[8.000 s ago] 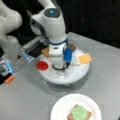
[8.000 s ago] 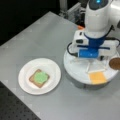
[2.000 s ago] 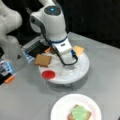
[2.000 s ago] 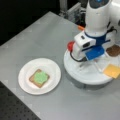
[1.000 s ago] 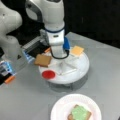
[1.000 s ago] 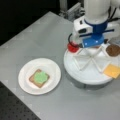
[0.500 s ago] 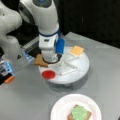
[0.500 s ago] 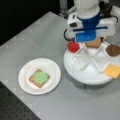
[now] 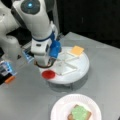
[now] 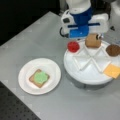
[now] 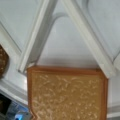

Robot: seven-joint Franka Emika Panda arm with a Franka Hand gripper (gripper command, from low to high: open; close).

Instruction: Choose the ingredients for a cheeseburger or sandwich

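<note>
In both front views the gripper [image 9: 45, 63] [image 10: 93, 35] hangs over a tan-brown bread square [image 10: 93, 41] in a left compartment of the white segmented tray [image 9: 83, 72] [image 10: 82, 78]. The wrist view shows this bread square [image 11: 66, 96] close up below the tray's dividers, with no fingers in sight. The red tomato disc [image 9: 48, 74] [image 10: 73, 46] lies in the neighbouring compartment. Also on the tray are the orange cheese square [image 9: 76, 50] [image 10: 113, 70] and the dark-brown patty [image 10: 113, 50]. The sandwich [image 9: 79, 113] [image 10: 39, 78], bread topped with green lettuce, sits on the white paper plate [image 9: 60, 110] [image 10: 25, 75].
A white machine body [image 9: 10, 45] and small blue and orange items [image 9: 7, 71] stand at a front view's left. The grey table [image 10: 37, 37] ends in a black perforated surface [image 10: 12, 107] at a front view's bottom left.
The arm has travelled from the tray's middle to the bread compartment beside the tomato and risen over the bread. The plate's stack has not moved.
</note>
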